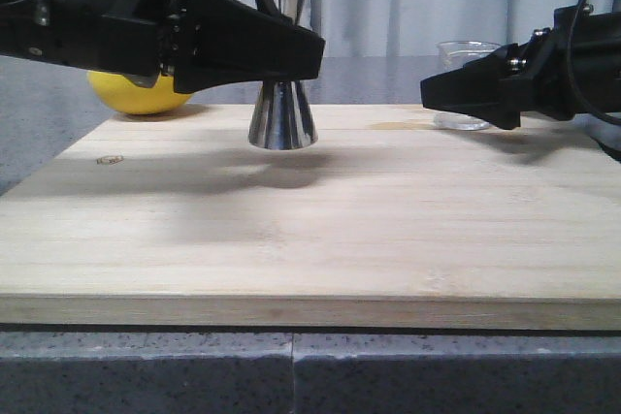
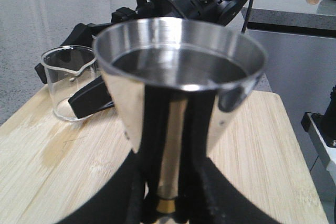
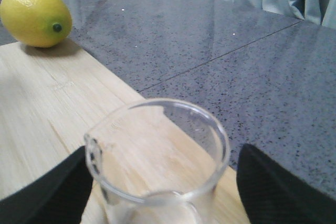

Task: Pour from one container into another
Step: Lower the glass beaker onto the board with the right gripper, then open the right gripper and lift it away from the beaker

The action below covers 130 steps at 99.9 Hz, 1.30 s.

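**Both claws in place, the beaker let go**

Front view: my left claw (image 1: 310, 53) reaches in level and sits at the waist of the steel jigger (image 1: 282, 118), which is held upright above the wooden board (image 1: 310, 230). Behind that claw lies the lemon (image 1: 141, 92). My right claw (image 1: 432, 94) points inward, and the glass beaker (image 1: 468, 84) stands on the board at its tips, partly hidden by them. From here I cannot tell whether either claw has closed.

Left wrist view: the jigger's open cup (image 2: 181, 66) rises directly above my left fingers (image 2: 131, 192), which press in on both sides of the gold band. I judge them clamped on it. The beaker stands beyond, next to my right arm.

Right wrist view: the beaker (image 3: 157, 150) sits between my right fingers (image 3: 273, 187), with a gap showing at each side, so this claw is spread and holds nothing.

I judge this the releasing step. Next I must draw my right claw away and leave the beaker standing on the board.
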{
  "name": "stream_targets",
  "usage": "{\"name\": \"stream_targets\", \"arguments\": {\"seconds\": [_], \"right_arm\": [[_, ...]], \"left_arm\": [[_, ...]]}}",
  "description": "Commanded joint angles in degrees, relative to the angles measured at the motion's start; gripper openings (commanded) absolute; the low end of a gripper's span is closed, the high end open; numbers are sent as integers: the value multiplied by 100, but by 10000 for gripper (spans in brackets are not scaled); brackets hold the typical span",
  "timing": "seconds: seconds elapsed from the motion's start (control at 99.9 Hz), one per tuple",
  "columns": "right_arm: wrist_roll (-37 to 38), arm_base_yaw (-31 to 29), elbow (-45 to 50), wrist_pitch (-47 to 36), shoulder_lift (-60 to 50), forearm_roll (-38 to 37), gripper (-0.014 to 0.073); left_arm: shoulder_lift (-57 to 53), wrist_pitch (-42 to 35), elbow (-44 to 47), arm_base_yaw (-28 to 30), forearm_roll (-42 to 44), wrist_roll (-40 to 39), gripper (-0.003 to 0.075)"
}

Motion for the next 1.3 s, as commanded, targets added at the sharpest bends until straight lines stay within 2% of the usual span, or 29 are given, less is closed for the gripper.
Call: {"name": "stream_targets", "arguments": {"seconds": [0.0, 0.36, 0.571, 1.291], "right_arm": [[-57, -41, -116, -414, -207, 211, 503], [-57, -41, -116, -448, -207, 211, 507], [-15, -41, -116, -468, -230, 255, 547], [292, -41, -116, -479, -824, 301, 547]], "left_arm": [[-259, 561, -160, -39, -362, -44, -19], [-259, 561, -160, -39, -362, -44, -19], [-259, 561, -160, -39, -362, -44, -19], [-259, 561, -160, -39, -362, -44, -19]]}}
